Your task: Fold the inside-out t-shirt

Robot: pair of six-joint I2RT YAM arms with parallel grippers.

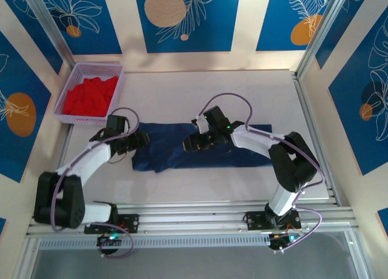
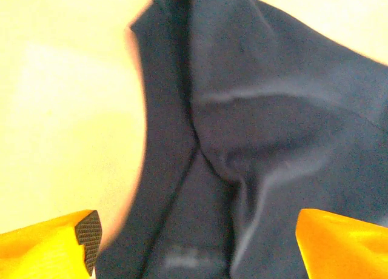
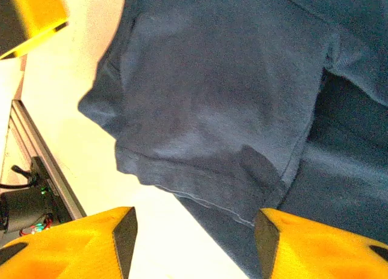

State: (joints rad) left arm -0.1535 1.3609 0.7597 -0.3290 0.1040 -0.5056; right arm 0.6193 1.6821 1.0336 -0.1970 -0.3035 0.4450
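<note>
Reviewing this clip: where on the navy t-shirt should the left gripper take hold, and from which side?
Likely the left end of the t-shirt, from above and the left. It lies as a flat strip, and that edge borders bare table, so a finger could slip under. The left gripper hangs open over it.

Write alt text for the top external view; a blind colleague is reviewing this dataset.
Seen from above, a navy t-shirt lies spread across a white table. The left gripper is at its left edge, the right gripper over its middle. A basket of red cloth sits at far left.
</note>
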